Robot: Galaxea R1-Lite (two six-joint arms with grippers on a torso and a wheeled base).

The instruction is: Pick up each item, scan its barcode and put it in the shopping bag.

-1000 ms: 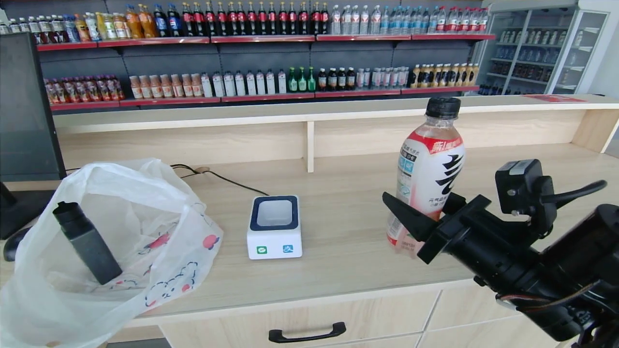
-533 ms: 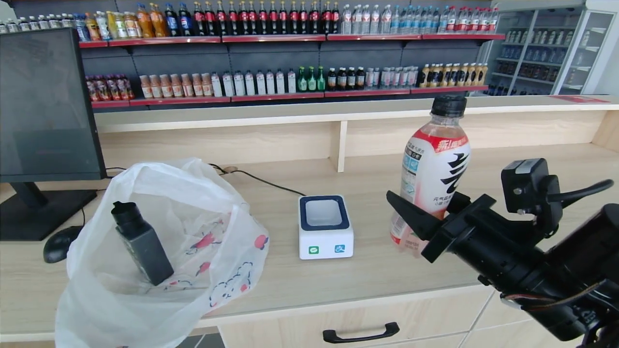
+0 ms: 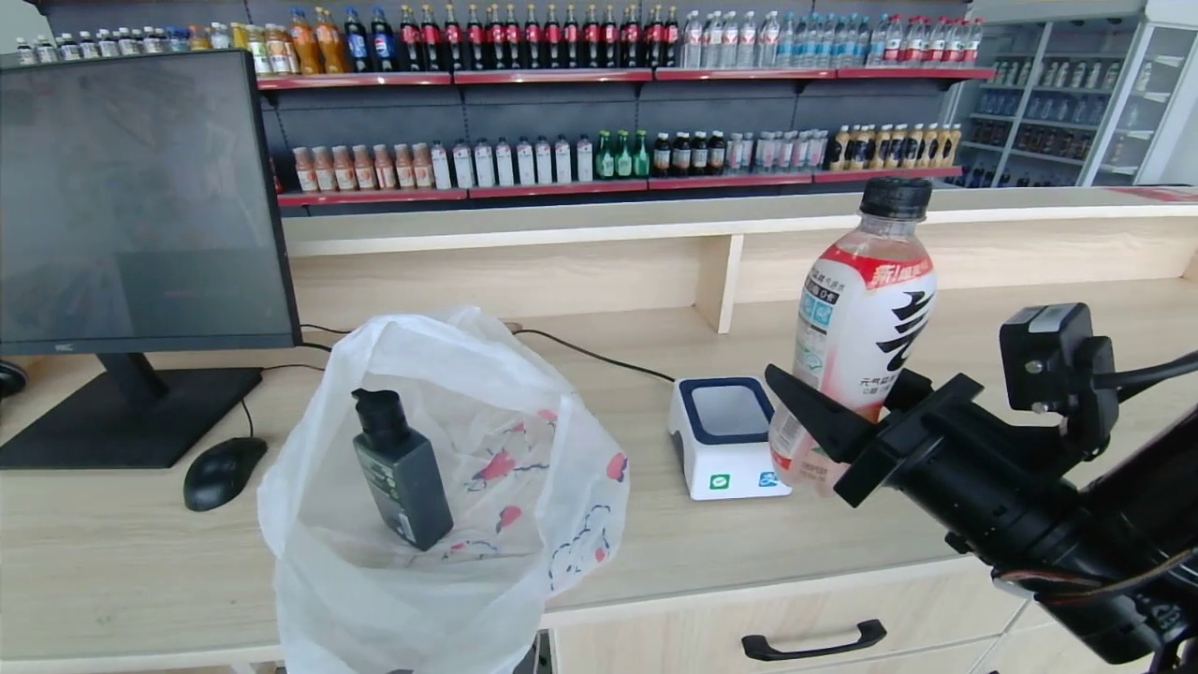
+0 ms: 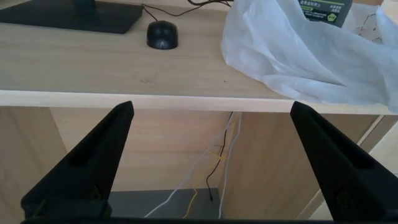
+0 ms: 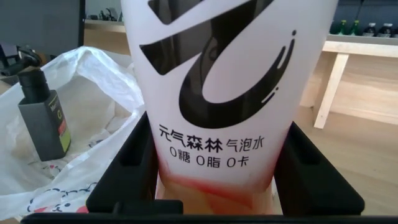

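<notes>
A pink drink bottle with a black cap is held upright just above the counter, and my right gripper is shut on its lower half. It hangs right beside the white scanner, at that box's right edge. In the right wrist view the bottle sits between the fingers of the right gripper. The white shopping bag stands open left of the scanner with a dark pump bottle inside. My left gripper is open and empty, below the counter's front edge, near the bag.
A monitor and a black mouse sit on the counter at the left. A cable runs behind the bag to the scanner. Shelves of drinks line the back wall. Drawers with black handles are under the counter.
The head camera has swung left, so the whole scene shifted right. The held bottle has come closer to the scanner, from well to its right to right beside it.
</notes>
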